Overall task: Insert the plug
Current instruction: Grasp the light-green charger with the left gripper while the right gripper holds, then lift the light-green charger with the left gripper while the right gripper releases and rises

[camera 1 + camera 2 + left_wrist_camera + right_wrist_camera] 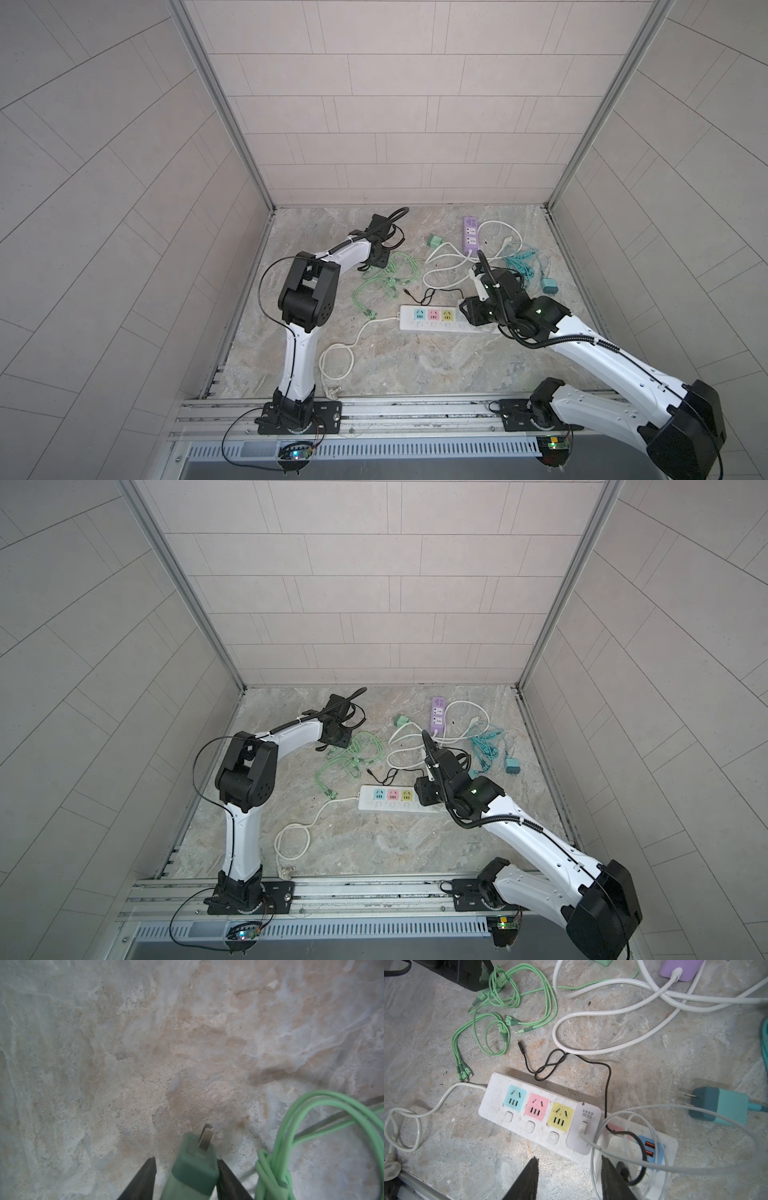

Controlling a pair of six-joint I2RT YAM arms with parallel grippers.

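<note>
My left end effector is open around the green plug. One finger touches it and there's a gap on the other side. I'd center up, pinch the body with the prongs ahead of my tips, and avoid the green cable alongside. My right end effector hangs open over the power strip.

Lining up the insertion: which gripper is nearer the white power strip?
Right. The right gripper is over the loaded end of the white power strip; the left gripper is well away, around the green plug.
</note>
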